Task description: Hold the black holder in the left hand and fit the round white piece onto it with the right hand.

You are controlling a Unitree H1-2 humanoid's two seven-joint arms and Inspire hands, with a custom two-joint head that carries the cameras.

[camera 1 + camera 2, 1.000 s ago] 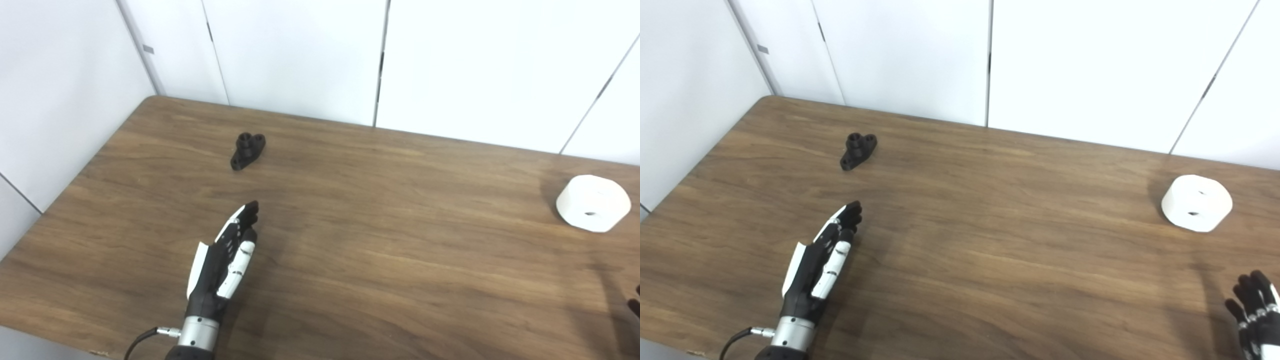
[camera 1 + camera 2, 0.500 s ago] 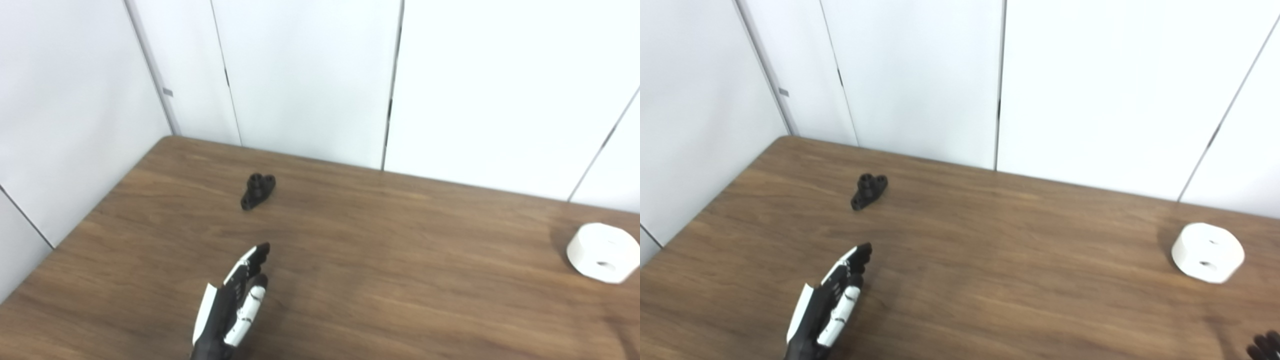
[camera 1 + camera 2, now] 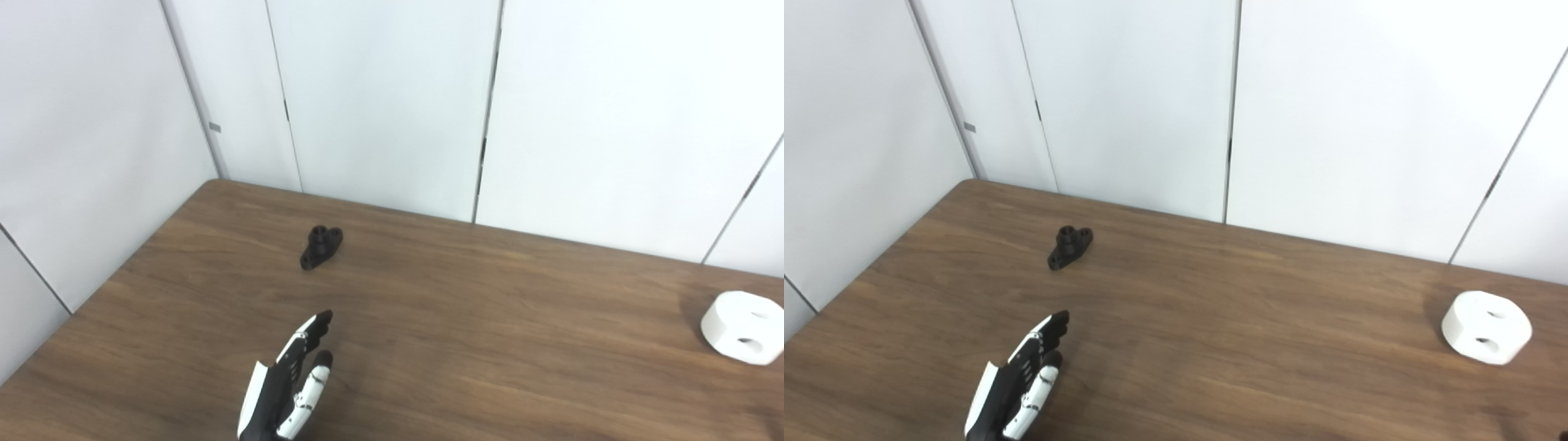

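Fingers (image 3: 306, 340) of the left hand (image 3: 285, 386) stretch forward, held flat and close together, over the near part of the bench (image 3: 465, 343); the hand grips nothing and lies well short of its target. The right hand is out of view in both eye views, so whether it is spread or clenched cannot be told.

Farther on, near the right edge, the round white piece (image 3: 1486, 327) rests alone on the wood. It looks like a stiff moulded puck with smooth, straight sides and two holes showing on its upper face, probably light for its bulk. Its sides may be slippery, so a wrap around the rim from above, thumb opposite the fingers, seems the safest hold; that would also leave the underside clear for mating.

Farthest back on the left, the black holder (image 3: 321, 247) lies flat on the bench, well apart from the white piece. It appears small, rigid and light: a narrow base plate with a short raised boss at its middle. Being so low, it could skid if nudged. Pinching the plate across its long edges would likely keep the boss free to receive the white piece.
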